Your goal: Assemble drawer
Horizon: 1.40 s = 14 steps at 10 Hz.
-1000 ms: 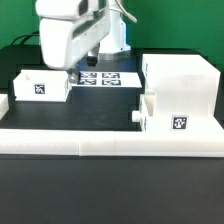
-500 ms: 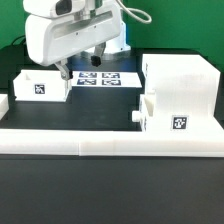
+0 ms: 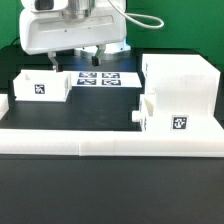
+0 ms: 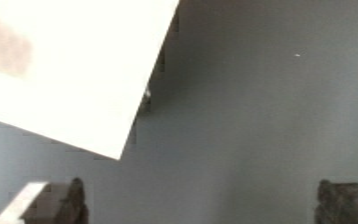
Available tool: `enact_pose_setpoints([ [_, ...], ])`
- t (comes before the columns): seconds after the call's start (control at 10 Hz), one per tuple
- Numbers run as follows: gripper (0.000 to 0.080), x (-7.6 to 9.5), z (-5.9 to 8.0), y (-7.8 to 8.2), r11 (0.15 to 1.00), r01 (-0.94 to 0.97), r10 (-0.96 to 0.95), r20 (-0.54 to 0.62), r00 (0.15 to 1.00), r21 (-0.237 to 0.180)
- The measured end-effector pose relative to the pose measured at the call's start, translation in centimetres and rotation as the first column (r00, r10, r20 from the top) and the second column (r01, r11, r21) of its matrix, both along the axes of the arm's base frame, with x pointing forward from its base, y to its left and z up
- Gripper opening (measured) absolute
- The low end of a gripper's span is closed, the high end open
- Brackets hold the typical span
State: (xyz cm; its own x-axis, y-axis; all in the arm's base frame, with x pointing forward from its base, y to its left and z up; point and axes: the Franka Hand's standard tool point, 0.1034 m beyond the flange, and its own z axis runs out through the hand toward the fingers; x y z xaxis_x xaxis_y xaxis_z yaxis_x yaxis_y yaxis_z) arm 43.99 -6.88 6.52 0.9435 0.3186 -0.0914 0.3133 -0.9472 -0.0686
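Judging progress: the drawer looks partly assembled, with the right tray box slid into the casing and only the left tray box separate, so only the left one seems left to join.
Casing [image 3: 182, 72]: stands at the exterior view's right, with the right tray box partly inside it.
Right tray box [image 3: 168, 115]: sits partly inside the casing's lower opening, knob [image 3: 138, 116] toward the exterior view's left.
Left tray box [image 3: 42, 85]: stands at the exterior view's left, well apart from the casing.
Gripper [image 3: 77, 60]: hangs above the table [image 3: 90, 105] between the left tray box and the marker board [image 3: 100, 77], fingers spread wide, nothing held.
Exterior view alone: shows all three parts and their layout.
Wrist view alone: shows bare table between the fingertips of the gripper [image 4: 197, 200], beside a blurred white panel [image 4: 69, 80] I cannot identify.
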Motion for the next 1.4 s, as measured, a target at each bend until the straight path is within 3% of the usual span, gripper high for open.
enact_pose_setpoints([
  [0.4,0.0648,0.0,0.0,0.1,0.998,0.067,-0.067,-0.002,0.998,0.000],
  [0.7,0.0648,-3.1,-1.7,-0.9,0.993,0.116,-0.115,0.068,0.991,-0.018],
  [1.0,0.0648,-4.6,-3.2,-2.0,0.992,0.128,-0.124,0.115,0.986,-0.023],
  [1.4,0.0648,-5.5,-5.8,-2.3,0.989,0.144,-0.140,0.125,0.982,-0.024],
])
